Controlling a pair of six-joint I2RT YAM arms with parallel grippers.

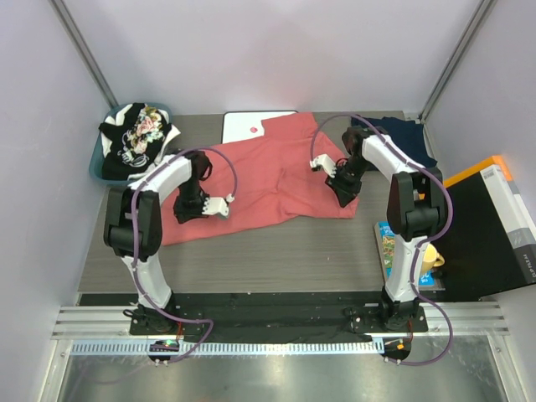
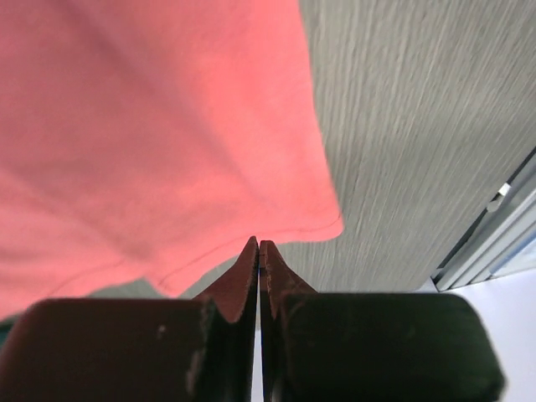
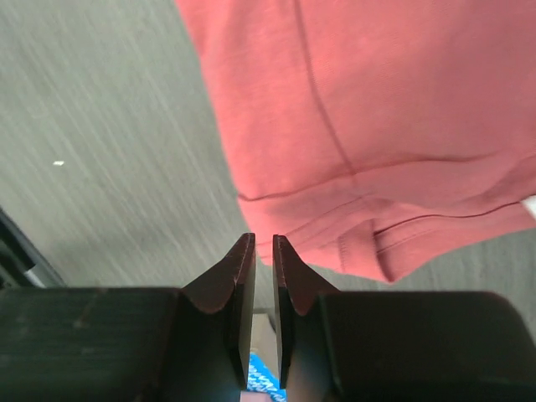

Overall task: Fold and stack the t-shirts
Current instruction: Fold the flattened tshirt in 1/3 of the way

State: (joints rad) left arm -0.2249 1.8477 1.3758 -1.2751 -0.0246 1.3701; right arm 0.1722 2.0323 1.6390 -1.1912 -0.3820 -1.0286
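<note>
Left hand [image 2: 258, 244] is pressed shut, its tips at the hem of the coral shirt [image 2: 151, 126], which spreads ahead and to its right. Right hand [image 3: 264, 240] stands narrowly apart and empty, with a shirt corner just beneath it on the bench [image 3: 109, 126]. The shirt's long axis runs between the two hands, and each seems equally near.

The navy shirt [image 1: 402, 127] at 1 o'clock is partly hidden by the right arm [image 1: 390, 156]. The board [image 1: 243, 130] at 12 o'clock is partly covered by the red shirt [image 1: 268, 176], itself cropped in both wrist views.
</note>
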